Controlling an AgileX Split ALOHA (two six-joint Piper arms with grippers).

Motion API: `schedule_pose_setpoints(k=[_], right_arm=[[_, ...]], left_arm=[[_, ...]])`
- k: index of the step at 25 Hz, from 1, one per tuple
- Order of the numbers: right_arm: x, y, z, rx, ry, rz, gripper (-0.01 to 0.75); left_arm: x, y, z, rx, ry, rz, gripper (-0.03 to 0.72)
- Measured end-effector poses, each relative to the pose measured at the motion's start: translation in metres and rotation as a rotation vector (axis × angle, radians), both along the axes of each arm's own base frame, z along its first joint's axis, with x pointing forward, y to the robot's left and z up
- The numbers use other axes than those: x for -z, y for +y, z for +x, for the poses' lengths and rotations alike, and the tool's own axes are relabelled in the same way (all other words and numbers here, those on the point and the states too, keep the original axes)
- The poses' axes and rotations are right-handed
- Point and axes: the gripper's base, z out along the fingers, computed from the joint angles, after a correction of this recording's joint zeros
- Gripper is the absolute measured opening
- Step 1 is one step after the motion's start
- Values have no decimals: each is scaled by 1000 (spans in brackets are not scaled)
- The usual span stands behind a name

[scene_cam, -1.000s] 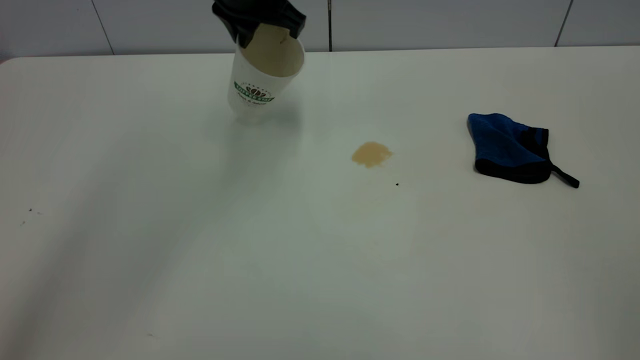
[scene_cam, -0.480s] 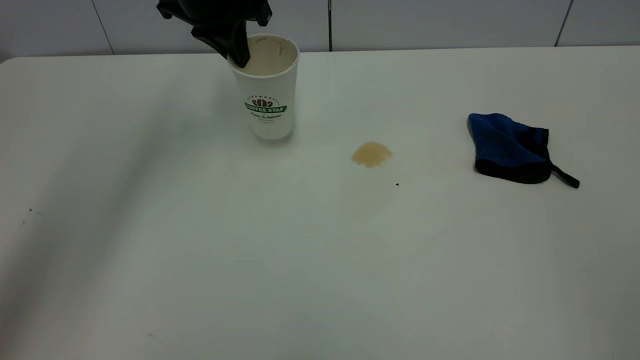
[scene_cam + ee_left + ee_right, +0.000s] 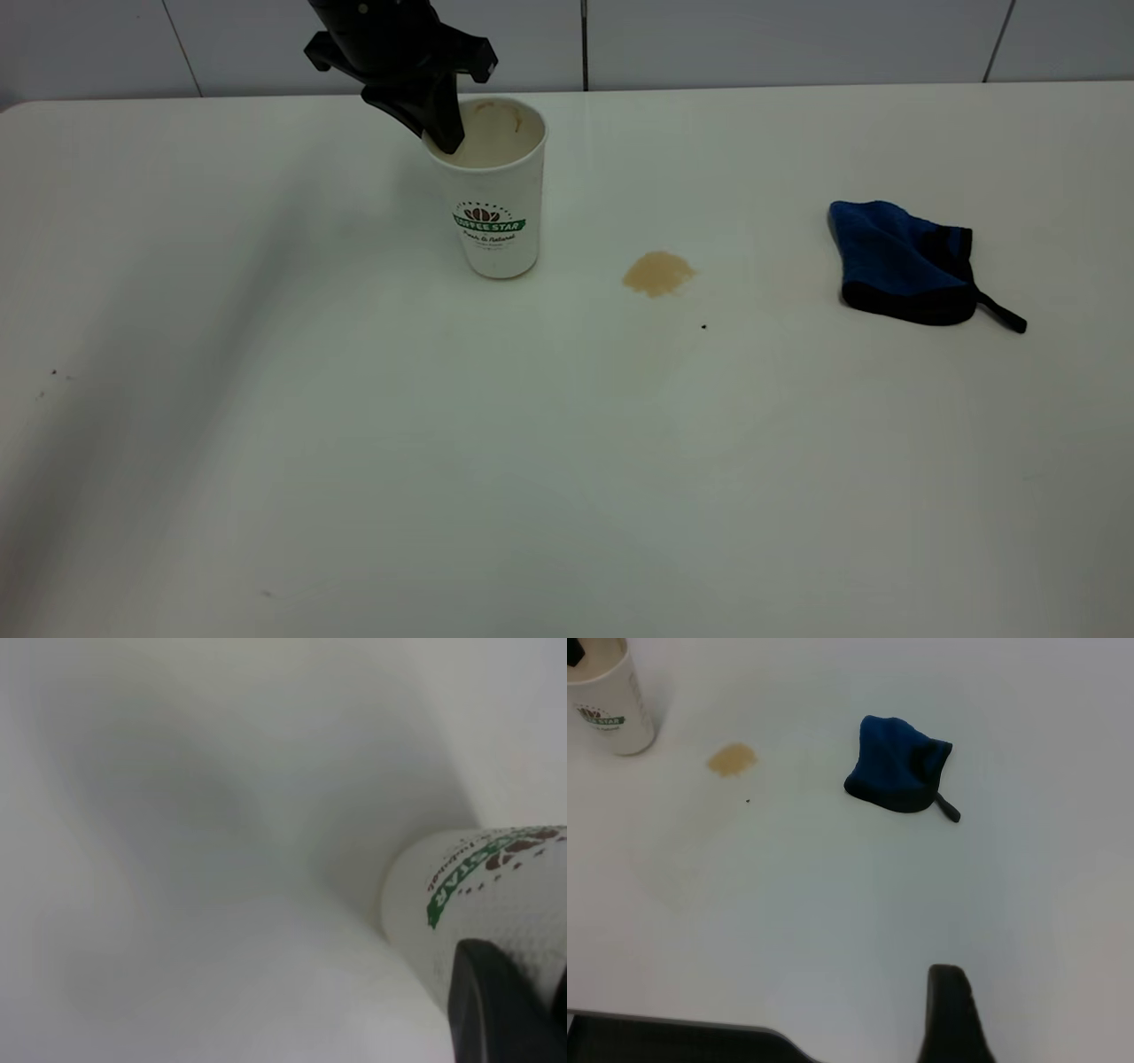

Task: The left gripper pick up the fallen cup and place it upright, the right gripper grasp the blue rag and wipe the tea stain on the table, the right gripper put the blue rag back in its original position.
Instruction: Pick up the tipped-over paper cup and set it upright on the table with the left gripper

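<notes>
While the left gripper (image 3: 443, 124) pinches its rim, the white green-logoed cup (image 3: 494, 199) stands upright, cream-stained inside.

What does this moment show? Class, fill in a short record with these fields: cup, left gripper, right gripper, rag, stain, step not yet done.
cup: the cup stands upright on the table
left gripper: the left gripper pinches the cup's rim, one finger inside
right gripper: the right gripper is high above the table, near nothing
rag: the blue rag lies untouched, right of the stain
stain: the tea stain lies between cup and rag
step not yet done: wiping
</notes>
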Motion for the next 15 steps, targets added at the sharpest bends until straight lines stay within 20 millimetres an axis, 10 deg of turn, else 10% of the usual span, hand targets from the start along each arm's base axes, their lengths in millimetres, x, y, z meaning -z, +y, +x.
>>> schedule_pose_setpoints(k=[15], right_arm=[[0, 0, 0, 0, 0, 0, 545]], left_arm=[[9, 0, 0, -4, 8, 1, 247]])
